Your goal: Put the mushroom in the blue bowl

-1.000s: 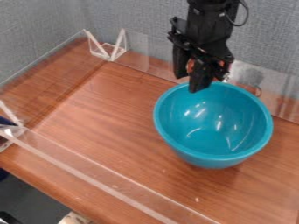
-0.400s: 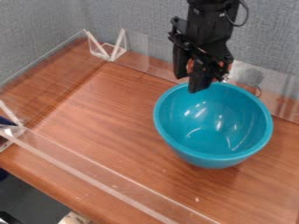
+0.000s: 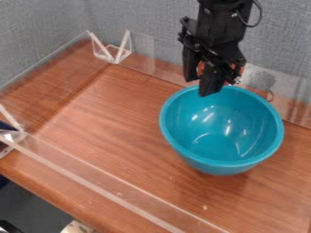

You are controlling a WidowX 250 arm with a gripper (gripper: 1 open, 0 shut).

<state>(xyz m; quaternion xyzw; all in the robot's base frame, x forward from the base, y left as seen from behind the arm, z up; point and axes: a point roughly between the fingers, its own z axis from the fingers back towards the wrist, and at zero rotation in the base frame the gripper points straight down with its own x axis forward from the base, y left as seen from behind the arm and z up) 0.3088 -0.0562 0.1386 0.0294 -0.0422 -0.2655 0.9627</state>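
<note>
The blue bowl (image 3: 223, 132) is a large, glossy teal bowl on the right half of the wooden table, and its inside looks empty. My gripper (image 3: 210, 88) is black and hangs straight down from above. Its fingertips are around the mushroom just over the bowl's far left rim. The fingers (image 3: 206, 77) look shut on it, and I can make out a bit of brownish orange between them. The mushroom is partly hidden from this view.
Low clear plastic walls (image 3: 73, 173) fence the wooden table (image 3: 97, 114). Clear plastic brackets stand at the back left (image 3: 112, 45) and at the left edge (image 3: 10, 127). A small white object (image 3: 260, 84) lies just behind the bowl by the back wall.
The gripper has shifted very slightly to the right above the bowl's rim. Nothing else has moved.
</note>
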